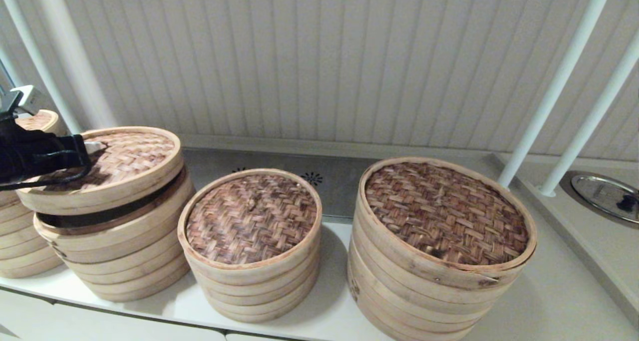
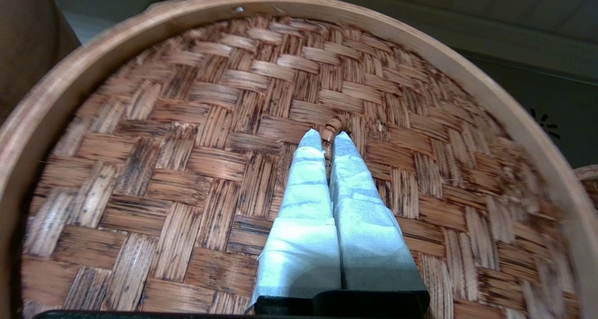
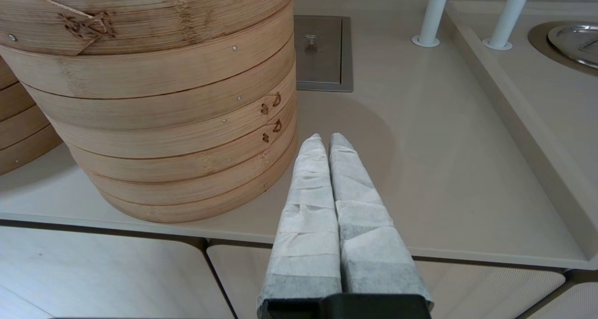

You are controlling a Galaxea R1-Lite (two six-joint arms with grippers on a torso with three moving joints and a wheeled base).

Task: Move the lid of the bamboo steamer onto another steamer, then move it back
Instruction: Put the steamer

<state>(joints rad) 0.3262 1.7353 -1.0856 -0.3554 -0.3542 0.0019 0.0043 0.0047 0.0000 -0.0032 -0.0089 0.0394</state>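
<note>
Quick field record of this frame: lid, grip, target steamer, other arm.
lid: bamboo steamer lid lifted and tilted above its own steamer base, dark gap between them
grip: left gripper, jaws shut on the lid's loop handle
target: smallest steamer, dark woven top on, nothing added yet
other steamers: widest steamer at right, lidded
other arm: right gripper, jaws shut, empty, over the counter edge

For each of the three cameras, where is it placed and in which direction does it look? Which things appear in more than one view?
Head view: high, facing forward and down at the counter; left gripper on the bamboo steamer lid, which sits tilted; another steamer in the middle.
Left wrist view: behind the fingers, close above the lid; they pinch its loop handle.
Right wrist view: right gripper shut, low beside the widest steamer.
Shared: lid in head and left wrist views; widest steamer in head and right wrist views.
</note>
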